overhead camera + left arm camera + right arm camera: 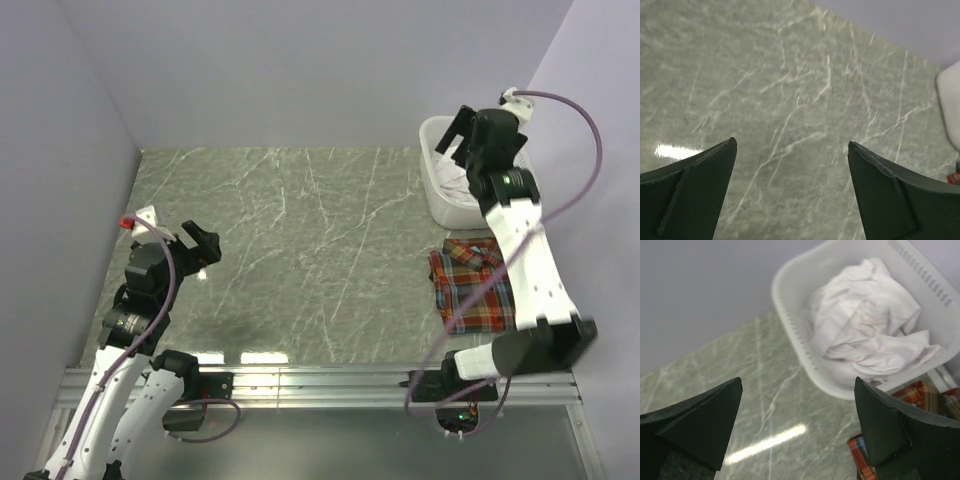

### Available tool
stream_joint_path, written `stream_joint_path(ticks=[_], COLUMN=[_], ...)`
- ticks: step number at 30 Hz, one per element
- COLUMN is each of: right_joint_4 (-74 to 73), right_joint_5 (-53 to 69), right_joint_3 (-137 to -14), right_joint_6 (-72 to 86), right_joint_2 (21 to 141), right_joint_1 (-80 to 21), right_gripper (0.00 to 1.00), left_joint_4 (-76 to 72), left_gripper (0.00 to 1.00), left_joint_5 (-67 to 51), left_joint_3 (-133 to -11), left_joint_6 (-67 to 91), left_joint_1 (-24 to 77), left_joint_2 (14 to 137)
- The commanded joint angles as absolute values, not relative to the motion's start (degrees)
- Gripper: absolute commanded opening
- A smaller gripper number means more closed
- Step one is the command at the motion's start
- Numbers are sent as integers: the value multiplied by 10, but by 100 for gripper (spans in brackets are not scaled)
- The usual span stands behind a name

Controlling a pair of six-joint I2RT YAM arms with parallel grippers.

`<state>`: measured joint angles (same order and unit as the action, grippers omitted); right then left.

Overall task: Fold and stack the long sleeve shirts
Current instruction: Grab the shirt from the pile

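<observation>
the white shirt (865, 325) lies crumpled and unfolded inside the white plastic basin (785, 305), which stands in the upper right of the top view against the back wall. the plaid shirt (470, 290) lies flat as a compact folded rectangle on the marbled green table (300, 230), at the right of the frame just below the basin; the right arm crosses over its right edge. in the right wrist view a corner of the plaid shirt shows at the lower right, close beside the basin wall. the right gripper (455, 135) hangs above the basin, jaws spread wide, nothing between them. the left gripper (197, 243) sits at the left of the top view over bare table, well apart from both shirts, jaws likewise spread wide and empty. the left wrist view shows only table surface between its fingers, with the basin edge at the far right.
</observation>
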<state>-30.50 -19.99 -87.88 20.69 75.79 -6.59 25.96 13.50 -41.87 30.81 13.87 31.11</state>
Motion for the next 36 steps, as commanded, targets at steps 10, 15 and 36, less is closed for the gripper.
stream_joint_path(ticks=[10,15,36], right_joint_4=[-437,-409,-307], right_joint_5=[-251,-264,-213], right_joint_3=[-1164,-1165,-1136], right_joint_6=[349,377,309], right_joint_2=[1158,1218,1184], right_joint_1=[61,81,93], right_gripper=[100,100,0], left_joint_4=[198,199,200], left_gripper=[99,99,99], left_joint_5=[111,105,109], left_joint_3=[-359,-359,-359], left_joint_6=[292,287,281], left_joint_1=[159,167,169], left_joint_2=[308,308,319])
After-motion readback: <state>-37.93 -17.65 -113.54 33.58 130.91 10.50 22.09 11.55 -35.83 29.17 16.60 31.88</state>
